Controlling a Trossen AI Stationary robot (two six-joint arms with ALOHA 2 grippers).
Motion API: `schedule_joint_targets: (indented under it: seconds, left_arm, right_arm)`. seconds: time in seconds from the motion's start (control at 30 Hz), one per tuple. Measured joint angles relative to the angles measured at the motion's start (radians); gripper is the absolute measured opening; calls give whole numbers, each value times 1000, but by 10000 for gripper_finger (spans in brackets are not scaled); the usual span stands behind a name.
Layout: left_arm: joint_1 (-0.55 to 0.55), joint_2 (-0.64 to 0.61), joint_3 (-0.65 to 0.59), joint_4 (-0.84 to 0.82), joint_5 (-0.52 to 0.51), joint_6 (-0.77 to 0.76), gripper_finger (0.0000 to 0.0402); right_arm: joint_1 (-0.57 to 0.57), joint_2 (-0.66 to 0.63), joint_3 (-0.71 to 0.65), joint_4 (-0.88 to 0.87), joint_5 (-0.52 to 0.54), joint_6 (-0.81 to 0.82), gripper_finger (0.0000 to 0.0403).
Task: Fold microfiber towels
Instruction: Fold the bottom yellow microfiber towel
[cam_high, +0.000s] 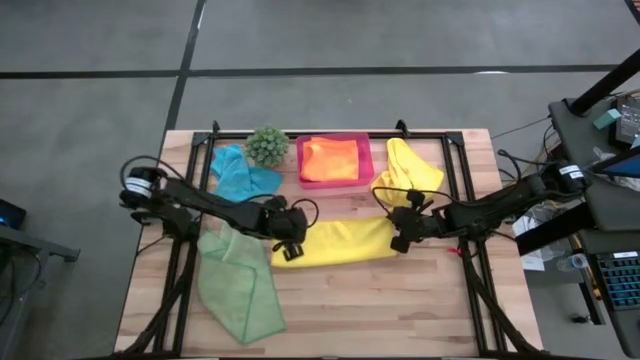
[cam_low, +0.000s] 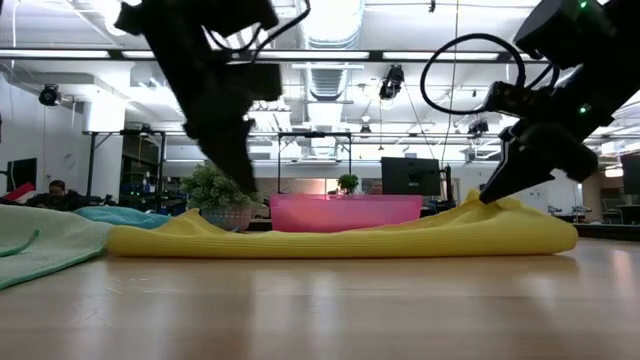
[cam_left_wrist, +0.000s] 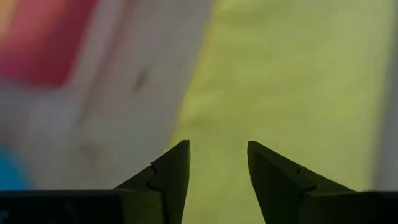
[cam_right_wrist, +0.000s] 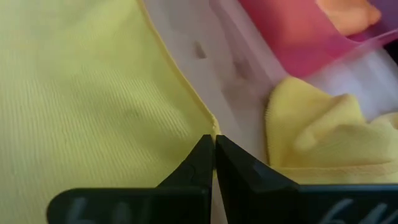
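The right tool (cam_right_wrist: 214, 146) is pinched shut on the edge of the yellow towel (cam_high: 340, 243), which lies flat on the counter (cam_high: 400, 310) between both tools. The left tool (cam_left_wrist: 217, 155), jaws partly apart, hovers over the opposite end. Grip there too, then lift both ends evenly for a straight fold.

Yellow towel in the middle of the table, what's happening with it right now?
The robot is partway through folding it. The right gripper is shut on an edge of the yellow towel at its right end; the left gripper stands open over its left end. A second yellow towel lies crumpled behind it, an orange towel sits in the pink tray, and the green towel and teal towel wait unfolded.
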Motion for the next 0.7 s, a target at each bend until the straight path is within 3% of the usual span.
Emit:
schedule_joint_targets:
  seconds: [0.13, 0.43, 0.7]
  left_arm:
    - [1, -18, -6, -80, -51, -50, 146]
    - [1, 24, -97, -75, -53, -191, 146]
    - [1, 33, -131, -76, -53, -268, 146]
  right_arm:
    - [0, 28, -3, 9, 2, 11, 9]
    - [0, 146, -3, 96, 23, 44, 10]
    - [0, 130, 2, 107, 29, 96, 52]
